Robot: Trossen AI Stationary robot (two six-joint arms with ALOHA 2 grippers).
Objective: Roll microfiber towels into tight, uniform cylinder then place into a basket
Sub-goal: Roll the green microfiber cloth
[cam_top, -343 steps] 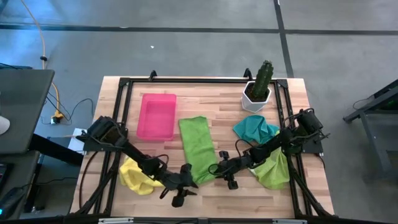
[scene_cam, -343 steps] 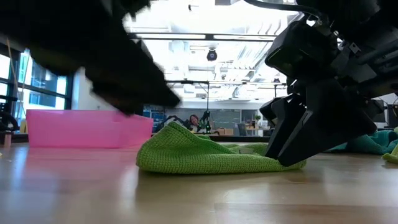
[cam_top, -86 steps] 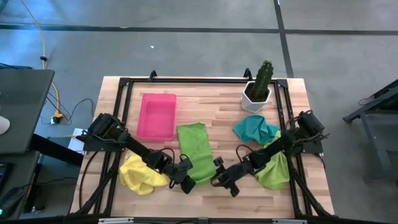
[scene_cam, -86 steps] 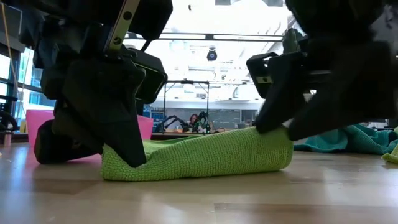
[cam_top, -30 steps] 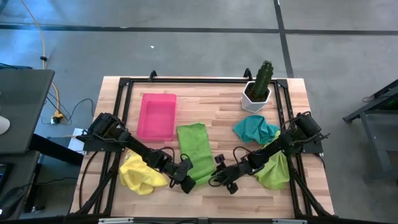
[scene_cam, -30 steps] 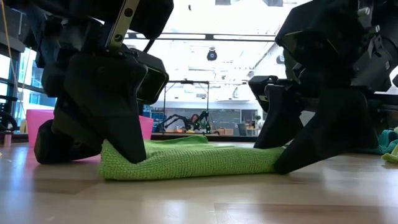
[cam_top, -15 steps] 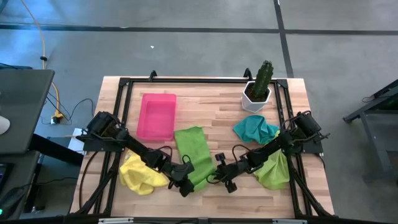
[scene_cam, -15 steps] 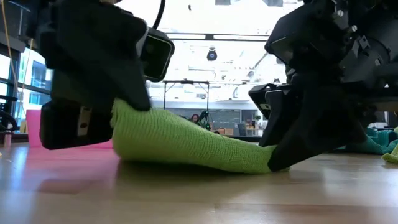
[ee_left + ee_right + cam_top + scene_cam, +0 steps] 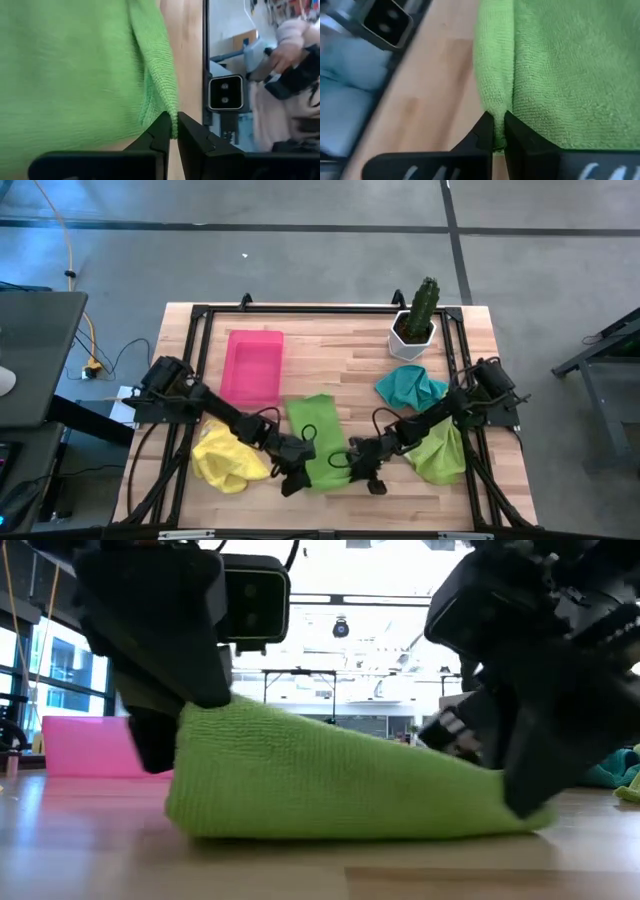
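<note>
The far end of the green towel [image 9: 340, 780] is hidden behind its raised fold; the pink basket [image 9: 85, 747] is half covered by the arm.

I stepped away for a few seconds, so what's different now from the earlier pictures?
The right gripper has shut on the green towel's near edge; the left gripper keeps its pinch. The left gripper has lifted its end of that edge off the table. The basket, cactus pot and other towels stayed put.

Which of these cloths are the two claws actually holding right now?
The green towel in the middle, pinched by the left gripper and right gripper. The yellow, teal and other green towels lie crumpled, unheld.
</note>
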